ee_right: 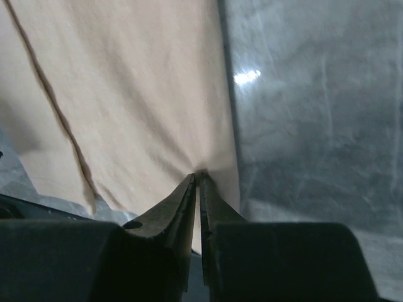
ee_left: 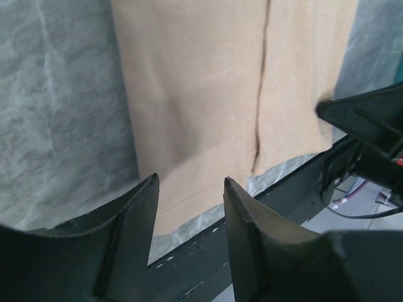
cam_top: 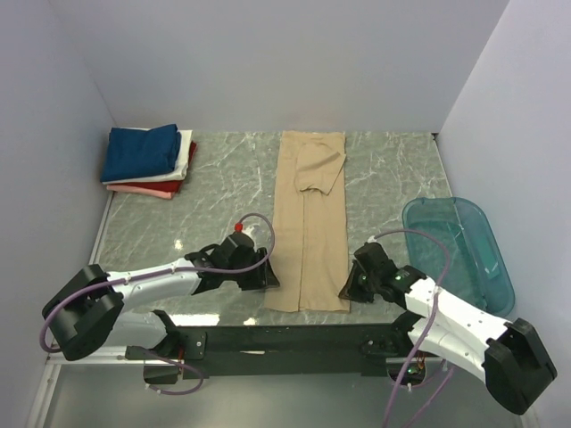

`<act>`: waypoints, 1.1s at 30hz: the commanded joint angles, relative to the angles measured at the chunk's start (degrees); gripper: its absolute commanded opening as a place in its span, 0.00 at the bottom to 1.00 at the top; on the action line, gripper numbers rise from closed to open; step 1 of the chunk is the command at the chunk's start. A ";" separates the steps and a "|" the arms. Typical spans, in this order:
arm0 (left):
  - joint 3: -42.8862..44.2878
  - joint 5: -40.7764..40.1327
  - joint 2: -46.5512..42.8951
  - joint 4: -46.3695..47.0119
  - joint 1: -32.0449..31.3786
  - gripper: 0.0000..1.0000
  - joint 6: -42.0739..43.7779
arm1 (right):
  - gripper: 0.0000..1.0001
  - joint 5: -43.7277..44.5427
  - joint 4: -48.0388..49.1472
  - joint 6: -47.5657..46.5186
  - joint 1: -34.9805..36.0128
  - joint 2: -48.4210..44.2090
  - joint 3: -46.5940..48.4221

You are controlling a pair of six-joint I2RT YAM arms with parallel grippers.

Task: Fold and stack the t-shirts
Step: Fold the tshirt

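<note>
The tan cloth t-shirt, folded into a long strip, lies mid grey marbled surface. The left hand hovers, fingers apart, at its near left corner. The right hand is clamped on its near right edge.

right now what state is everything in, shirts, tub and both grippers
tan shirt: flat, folded into a long strip
shirt stack: folded, far left corner, navy on top
tub: upright, looks empty
left gripper: open at the tan shirt's near left corner
right gripper: shut on its near right corner
</note>
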 commanded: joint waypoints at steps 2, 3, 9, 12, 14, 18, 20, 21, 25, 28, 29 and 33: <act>-1.36 1.44 -2.02 -1.15 -0.14 0.53 1.50 | 0.15 1.98 -9.60 0.73 0.70 -5.71 2.48; -1.45 1.45 -2.37 -1.68 -0.14 0.54 1.85 | 0.16 2.33 -10.83 0.73 0.70 -6.78 3.53; -1.54 1.27 -3.25 -3.18 -0.05 0.55 3.25 | 0.18 0.75 -12.70 0.81 0.70 -8.81 4.07; -1.71 1.53 -3.34 -3.62 -0.05 0.54 2.99 | 0.18 -1.53 -10.24 1.08 1.14 -7.41 3.28; -1.98 1.45 -3.60 -4.14 -0.05 0.53 2.82 | 0.18 -1.71 -9.18 1.52 1.84 -6.36 2.75; -2.94 0.74 -4.13 -5.11 -0.05 0.50 2.73 | 0.18 -1.71 -8.91 2.66 3.86 -5.82 1.43; -3.12 0.31 -4.04 -5.81 -0.05 0.49 2.82 | 0.18 -2.15 -8.83 3.45 4.48 -6.26 0.21; -3.12 0.22 -3.96 -5.99 -0.05 0.49 3.08 | 0.18 -2.24 -8.91 3.71 4.91 -6.44 -0.15; -3.56 0.30 -3.78 -6.08 -0.05 0.49 2.99 | 0.18 -2.68 -9.70 4.07 6.15 -5.83 -1.47; -4.18 0.65 -3.69 -5.73 -0.05 0.49 2.99 | 0.18 -1.54 -12.15 3.54 6.15 -5.30 -0.33; -4.26 0.83 -3.60 -5.73 -0.05 0.49 2.90 | 0.18 -1.01 -13.04 3.45 6.24 -5.56 1.15; -4.97 1.35 -3.60 -5.73 -0.14 0.48 2.90 | 0.19 1.18 -17.43 3.45 6.15 -8.28 5.38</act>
